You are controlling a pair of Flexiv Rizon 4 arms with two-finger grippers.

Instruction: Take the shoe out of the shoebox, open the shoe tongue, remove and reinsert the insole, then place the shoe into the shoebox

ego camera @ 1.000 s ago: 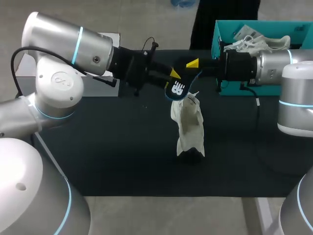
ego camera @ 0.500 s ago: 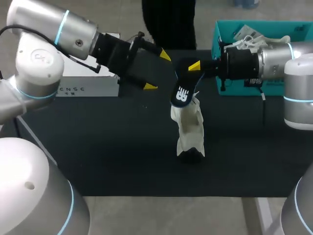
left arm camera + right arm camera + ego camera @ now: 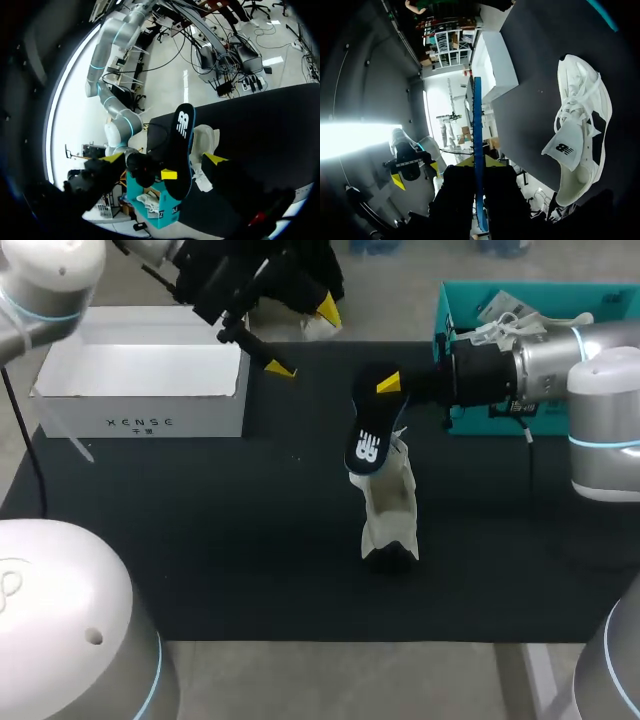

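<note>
Left arm has backed well away from the shoe (image 3: 390, 502), left jaws wide and empty; right jaws pinch the insole (image 3: 368, 435) just above the shoe on the worktop (image 3: 200, 540): removal judged done, next: steer insole into the opening.

Head view overhead, facing down; wrist views close, opposed, sharing insole (image 3: 370, 435), shoe (image 3: 388, 502).

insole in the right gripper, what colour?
Black with a white logo and a blue edge; the insole shows best in the head view.
</note>
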